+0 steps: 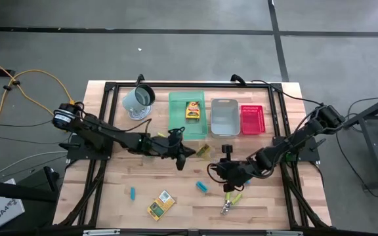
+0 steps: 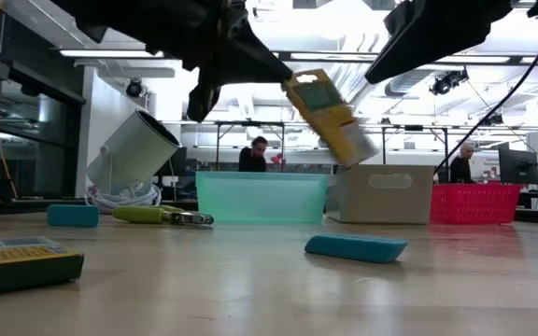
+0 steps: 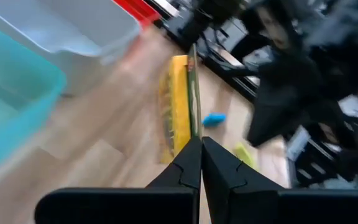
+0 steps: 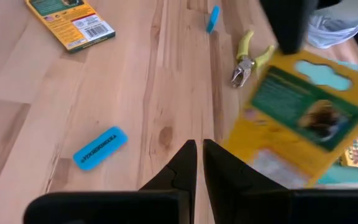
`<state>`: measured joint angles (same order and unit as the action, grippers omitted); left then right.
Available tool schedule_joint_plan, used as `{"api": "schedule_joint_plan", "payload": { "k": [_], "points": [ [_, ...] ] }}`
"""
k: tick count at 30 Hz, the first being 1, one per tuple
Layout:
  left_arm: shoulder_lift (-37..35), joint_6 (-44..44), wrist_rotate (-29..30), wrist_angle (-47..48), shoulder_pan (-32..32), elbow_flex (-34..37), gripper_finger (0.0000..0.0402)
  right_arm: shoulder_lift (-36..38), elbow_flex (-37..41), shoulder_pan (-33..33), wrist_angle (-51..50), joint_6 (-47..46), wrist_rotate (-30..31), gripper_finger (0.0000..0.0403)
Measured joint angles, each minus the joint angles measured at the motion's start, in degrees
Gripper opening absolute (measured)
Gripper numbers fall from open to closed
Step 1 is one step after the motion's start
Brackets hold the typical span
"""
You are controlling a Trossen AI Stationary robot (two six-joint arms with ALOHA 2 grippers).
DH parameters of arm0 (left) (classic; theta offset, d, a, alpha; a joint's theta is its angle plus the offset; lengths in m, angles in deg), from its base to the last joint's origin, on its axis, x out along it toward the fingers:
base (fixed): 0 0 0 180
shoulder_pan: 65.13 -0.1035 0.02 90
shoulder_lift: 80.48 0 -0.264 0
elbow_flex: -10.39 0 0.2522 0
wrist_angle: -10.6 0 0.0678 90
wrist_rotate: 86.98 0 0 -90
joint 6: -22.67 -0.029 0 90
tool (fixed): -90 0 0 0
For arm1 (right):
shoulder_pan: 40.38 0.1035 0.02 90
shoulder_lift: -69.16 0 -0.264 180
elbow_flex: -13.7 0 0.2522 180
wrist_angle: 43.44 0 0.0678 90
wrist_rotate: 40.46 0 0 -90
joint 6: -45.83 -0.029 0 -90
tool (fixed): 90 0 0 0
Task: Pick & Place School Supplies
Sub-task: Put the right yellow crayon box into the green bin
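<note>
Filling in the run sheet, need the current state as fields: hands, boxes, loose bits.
left hand: shut on held box, lifted clear of the table
right hand: shut, holding nothing, above the table
tray box: lying inside the green tray
third box: flat on the table
blue pieces: loose on the table
pliers: on the table beside the right hand

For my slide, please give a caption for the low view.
Left gripper lifts a yellow box above the table, before the green tray.
</note>
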<state>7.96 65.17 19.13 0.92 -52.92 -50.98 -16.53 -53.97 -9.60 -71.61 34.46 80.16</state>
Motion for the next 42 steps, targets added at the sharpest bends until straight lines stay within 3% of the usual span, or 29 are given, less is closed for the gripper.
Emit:
{"api": "schedule_joint_plan", "payload": {
  "k": [8,21,27,42],
  "points": [
    [-1.15,-1.84,3.70,0.09,-5.19,0.00,0.0000,0.00,0.00,2.05,0.00,-2.23,1.21,0.0020],
    [-1.42,-2.17,20.41,1.20,-6.76,0.00,0.0000,0.00,0.00,2.30,-0.44,-2.35,2.02,0.0020],
    [-1.22,2.40,26.86,5.29,-6.33,0.00,0.0000,0.00,0.00,2.30,-0.76,-2.27,2.02,0.0020],
    [8.92,16.76,29.27,3.06,-6.19,0.00,0.0000,0.00,0.02,4.62,-1.29,-1.01,3.61,0.0020]
  ]
}}
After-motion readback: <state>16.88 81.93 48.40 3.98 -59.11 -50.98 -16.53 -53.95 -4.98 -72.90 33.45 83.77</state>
